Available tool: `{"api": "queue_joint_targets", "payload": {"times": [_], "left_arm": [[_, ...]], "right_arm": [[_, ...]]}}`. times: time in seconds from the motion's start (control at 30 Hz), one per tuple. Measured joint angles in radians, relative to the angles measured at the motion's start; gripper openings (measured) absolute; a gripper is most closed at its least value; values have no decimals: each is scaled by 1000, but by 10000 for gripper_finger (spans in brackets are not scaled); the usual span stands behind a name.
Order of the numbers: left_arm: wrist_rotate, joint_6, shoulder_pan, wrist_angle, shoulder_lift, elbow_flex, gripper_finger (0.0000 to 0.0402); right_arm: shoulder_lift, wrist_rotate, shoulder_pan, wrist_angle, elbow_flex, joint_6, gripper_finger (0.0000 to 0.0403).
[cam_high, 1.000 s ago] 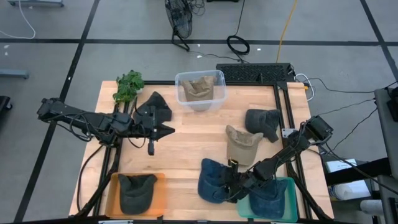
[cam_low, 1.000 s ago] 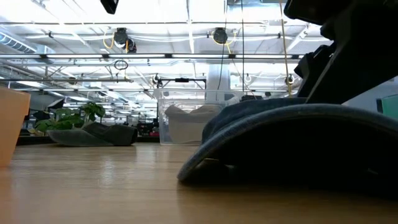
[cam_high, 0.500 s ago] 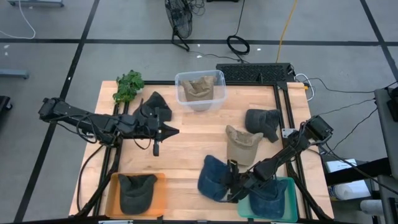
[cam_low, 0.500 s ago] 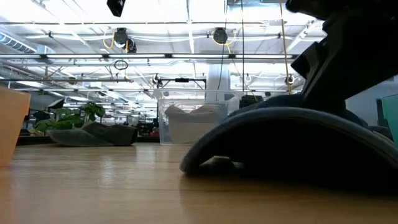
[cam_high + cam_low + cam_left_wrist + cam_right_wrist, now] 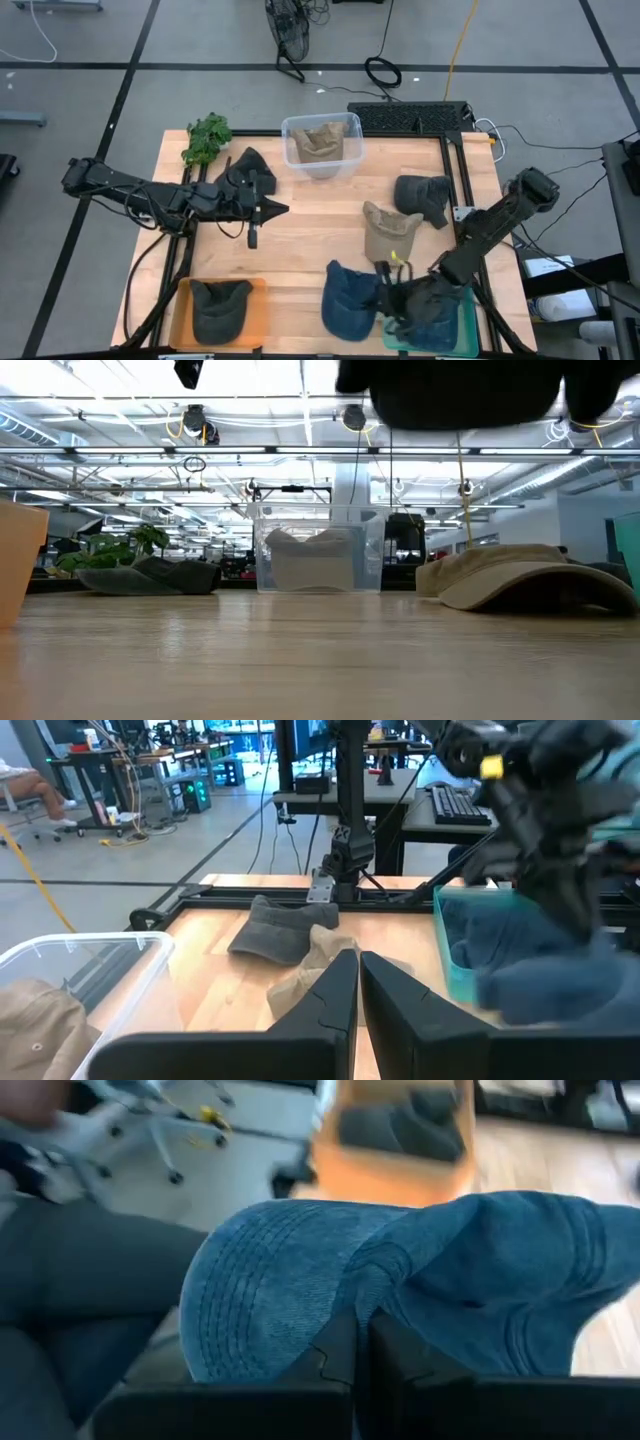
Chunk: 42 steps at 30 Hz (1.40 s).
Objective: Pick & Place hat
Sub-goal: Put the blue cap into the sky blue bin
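A blue denim hat (image 5: 350, 300) hangs well above the table near its front edge, left of a teal bin (image 5: 462, 300) that holds another blue hat. In the low view it shows as a dark shape (image 5: 460, 390) high above the tabletop. My right gripper (image 5: 385, 300) is shut on it beside the bin. My left gripper (image 5: 282, 210) hovers shut over the table's left half, next to a black hat (image 5: 250, 172) that lies on the wood. My right gripper pinches the blue hat between its two fingers (image 5: 335, 1355) where the stitched brim (image 5: 260, 1280) meets the crown (image 5: 520, 1280). It comes from the table's right side, slanting down. The hat is lifted clear of the table and droops on both sides of the fingers.
A tan hat (image 5: 388, 232) and a dark grey hat (image 5: 422, 195) lie right of centre. A clear tub (image 5: 322, 143) with a tan hat stands at the back. An orange tray (image 5: 180, 300) holds an olive hat front left. A green plant (image 5: 207, 137) sits back left.
My right gripper has shut on the blue hat and gone up with it. The hat, which lay on the table, now hangs clear of it. My left gripper has shifted slightly toward the table's right edge.
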Motion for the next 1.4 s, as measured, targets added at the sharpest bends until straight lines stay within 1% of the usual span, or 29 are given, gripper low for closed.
{"api": "queue_joint_targets", "payload": {"times": [0.1,0.2,0.3,0.47,0.6,0.7,0.9,1.03,1.17,1.4], "left_arm": [[0,-1,0,2,9,0,26],[0,-1,0,-1,17,-1,26],[0,19,2,-8,31,-1,26],[0,24,2,-41,47,-1,26],[-6,18,5,-44,46,-1,26],[-6,8,5,-46,46,-1,26],[-6,-28,5,-46,46,-1,26],[-7,-65,4,-46,46,-1,26],[-4,-87,4,-61,46,-1,26],[0,-92,4,-97,46,-1,26]], "right_arm": [[-40,25,36,-38,15,-36,1],[-65,47,64,-125,22,-8,1],[-85,43,91,-250,28,101,1],[-113,-47,145,-416,28,348,0],[-128,-137,201,-392,28,508,0],[-128,-184,259,-379,28,623,0],[-128,-183,385,-383,28,794,0],[-128,-87,442,-424,28,807,0],[-128,-8,460,-432,28,759,0],[-128,-4,475,-432,26,754,0]]}}
